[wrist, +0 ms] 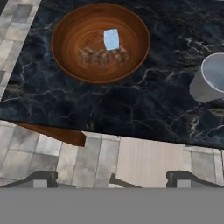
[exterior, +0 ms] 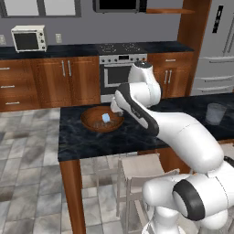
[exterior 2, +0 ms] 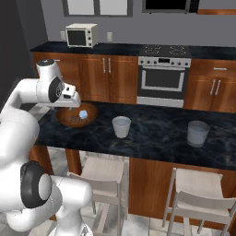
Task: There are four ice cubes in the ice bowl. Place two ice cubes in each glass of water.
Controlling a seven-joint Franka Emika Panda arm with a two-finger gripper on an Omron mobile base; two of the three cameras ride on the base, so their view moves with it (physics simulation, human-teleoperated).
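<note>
The reddish-brown ice bowl sits on the dark marble counter near its left end. Inside it one pale blue ice cube lies on top, with three more translucent cubes on the bowl's floor. One glass of water stands just right of the bowl. The other glass stands far to the right. My gripper hangs open and empty above the counter's near edge, short of the bowl and apart from it.
The counter is an island with wooden legs. Pale stools stand under its near edge. Behind are cabinets, an oven, a toaster oven and a fridge.
</note>
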